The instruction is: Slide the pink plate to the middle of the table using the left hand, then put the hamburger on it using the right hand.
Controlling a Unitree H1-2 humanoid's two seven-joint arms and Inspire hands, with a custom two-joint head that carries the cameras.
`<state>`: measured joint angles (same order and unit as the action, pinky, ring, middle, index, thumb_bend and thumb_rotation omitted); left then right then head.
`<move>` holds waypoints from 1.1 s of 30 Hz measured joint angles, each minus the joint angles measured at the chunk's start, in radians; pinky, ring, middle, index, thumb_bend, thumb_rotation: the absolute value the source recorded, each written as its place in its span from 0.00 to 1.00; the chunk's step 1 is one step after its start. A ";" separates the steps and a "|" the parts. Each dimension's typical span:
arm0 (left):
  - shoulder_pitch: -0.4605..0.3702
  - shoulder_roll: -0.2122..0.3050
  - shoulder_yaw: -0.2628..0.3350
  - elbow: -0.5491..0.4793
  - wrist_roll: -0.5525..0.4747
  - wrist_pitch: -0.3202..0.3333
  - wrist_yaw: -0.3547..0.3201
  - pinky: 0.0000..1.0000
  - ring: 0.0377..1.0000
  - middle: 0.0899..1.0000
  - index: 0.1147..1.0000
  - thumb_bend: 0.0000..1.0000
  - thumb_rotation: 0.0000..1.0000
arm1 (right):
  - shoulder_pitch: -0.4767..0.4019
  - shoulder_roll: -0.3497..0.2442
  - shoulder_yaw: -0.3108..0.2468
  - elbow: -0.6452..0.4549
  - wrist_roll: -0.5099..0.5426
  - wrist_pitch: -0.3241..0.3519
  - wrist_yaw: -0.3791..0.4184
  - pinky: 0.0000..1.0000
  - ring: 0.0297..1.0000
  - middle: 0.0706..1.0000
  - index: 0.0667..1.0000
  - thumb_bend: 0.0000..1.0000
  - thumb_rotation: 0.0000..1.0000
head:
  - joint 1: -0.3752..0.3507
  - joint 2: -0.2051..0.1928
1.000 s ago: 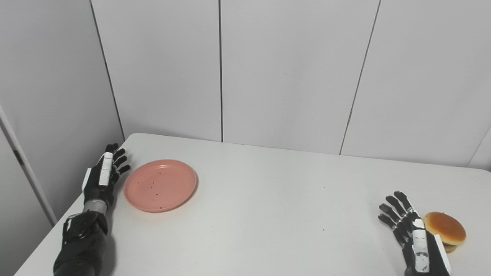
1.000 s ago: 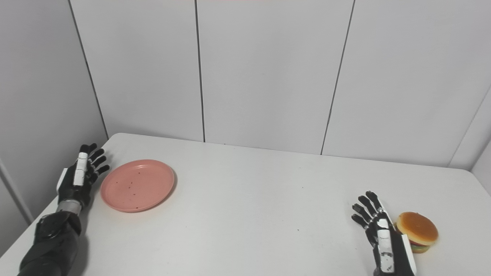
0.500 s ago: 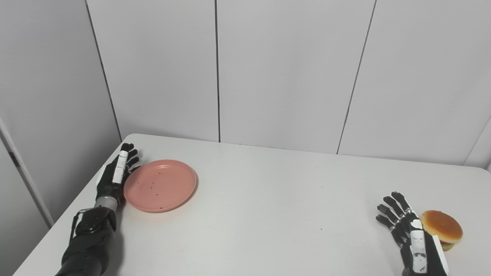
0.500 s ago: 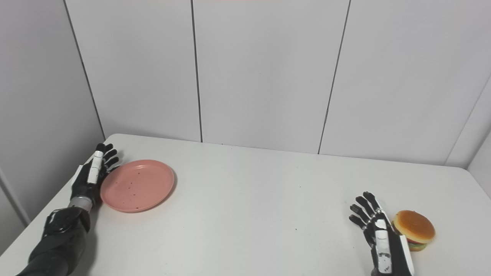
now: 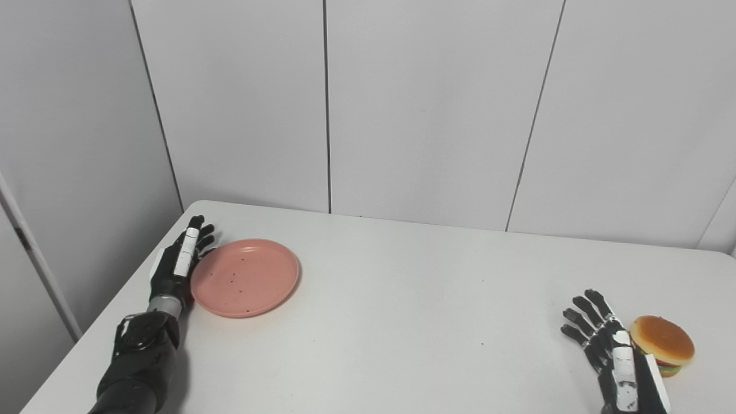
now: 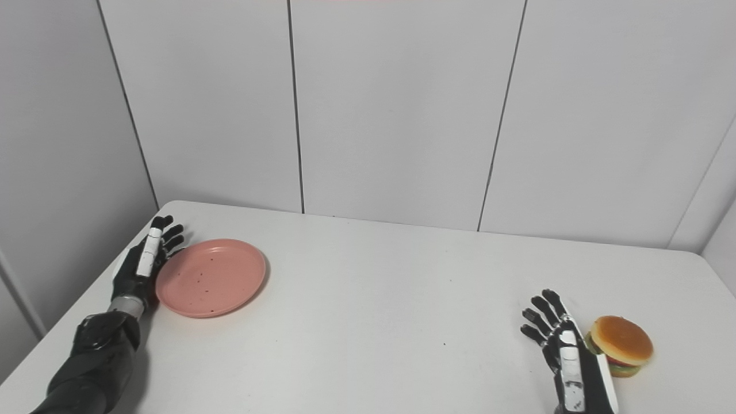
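Observation:
A pink plate (image 5: pixel 245 278) with dark specks lies flat near the table's far left corner. My left hand (image 5: pixel 177 264) stands on edge against the plate's left rim, open, fingers stretched toward the back wall. At the front right sits a hamburger (image 5: pixel 662 344) with a tan bun and green and red layers. My right hand (image 5: pixel 610 352) is just left of the hamburger, open with fingers spread, holding nothing; whether it touches the bun is unclear.
The white table (image 5: pixel 402 322) is bounded by grey wall panels (image 5: pixel 431 109) behind and at the left. The table's left edge runs close beside my left forearm (image 5: pixel 138 362).
My left hand came in from the left to the plate's rim, and the plate has shifted slightly right. The right hand and hamburger stay put; the camera shifted a little.

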<state>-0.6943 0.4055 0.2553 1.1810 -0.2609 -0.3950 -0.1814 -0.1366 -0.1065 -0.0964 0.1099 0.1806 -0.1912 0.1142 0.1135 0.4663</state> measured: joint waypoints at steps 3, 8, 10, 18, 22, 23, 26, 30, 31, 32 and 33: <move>0.001 -0.008 0.001 -0.013 -0.010 0.011 -0.014 0.85 0.91 0.88 0.88 1.00 0.84 | 0.001 0.000 0.001 -0.001 -0.001 0.002 -0.001 0.81 0.84 0.87 0.89 0.84 0.99 | -0.002 0.000; 0.001 -0.032 0.000 -0.032 -0.027 0.022 -0.019 0.88 0.92 0.89 0.86 0.99 0.84 | 0.007 0.002 0.003 -0.011 -0.001 0.009 -0.001 0.81 0.84 0.87 0.89 0.84 0.99 | -0.005 0.003; 0.001 -0.047 -0.006 -0.047 -0.027 0.026 -0.019 0.88 0.92 0.89 0.87 0.99 0.86 | 0.011 0.004 0.004 -0.015 -0.001 0.012 -0.002 0.81 0.84 0.87 0.89 0.84 0.99 | -0.009 0.006; -0.001 -0.081 -0.034 -0.060 -0.013 0.025 -0.019 0.83 0.90 0.88 0.87 0.99 0.86 | 0.016 0.010 0.009 -0.025 -0.002 0.024 -0.012 0.81 0.84 0.87 0.89 0.83 0.99 | -0.017 0.011; 0.000 -0.083 -0.042 -0.066 -0.007 0.026 -0.018 0.84 0.90 0.87 0.87 0.97 0.86 | 0.018 0.010 0.009 -0.027 -0.003 0.028 -0.013 0.81 0.84 0.87 0.89 0.83 0.99 | -0.020 0.012; 0.001 -0.084 -0.043 -0.073 -0.007 0.028 -0.018 0.85 0.91 0.87 0.88 0.96 0.87 | 0.018 0.010 0.009 -0.028 -0.003 0.029 -0.014 0.81 0.84 0.88 0.89 0.83 0.99 | -0.021 0.014; 0.015 -0.098 -0.058 -0.111 0.002 0.037 -0.018 0.86 0.91 0.88 0.89 0.95 0.89 | 0.020 0.010 0.010 -0.031 -0.003 0.032 -0.014 0.81 0.84 0.88 0.89 0.83 0.99 | -0.021 0.014; 0.038 -0.125 -0.071 -0.170 0.009 0.060 -0.016 0.87 0.91 0.88 0.89 0.94 0.88 | 0.023 0.011 0.013 -0.035 -0.004 0.036 -0.014 0.81 0.84 0.88 0.90 0.84 0.99 | -0.026 0.015; 0.042 -0.131 -0.073 -0.183 0.010 0.065 -0.016 0.87 0.91 0.88 0.89 0.93 0.88 | 0.024 0.011 0.014 -0.038 -0.004 0.038 -0.014 0.81 0.84 0.88 0.90 0.84 1.00 | -0.028 0.017; 0.047 -0.135 -0.074 -0.194 0.010 0.070 -0.015 0.86 0.91 0.88 0.89 0.93 0.88 | 0.027 0.012 0.015 -0.042 -0.004 0.038 -0.014 0.81 0.84 0.88 0.90 0.83 1.00 | -0.029 0.020; 0.050 -0.140 -0.075 -0.201 0.011 0.072 -0.014 0.86 0.91 0.88 0.89 0.93 0.88 | 0.029 0.012 0.017 -0.046 -0.004 0.039 -0.014 0.81 0.84 0.88 0.90 0.83 1.00 | -0.029 0.020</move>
<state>-0.6443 0.2654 0.1804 0.9801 -0.2502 -0.3228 -0.1952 -0.1074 -0.0942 -0.0798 0.0642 0.1768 -0.1523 0.1001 0.0844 0.4863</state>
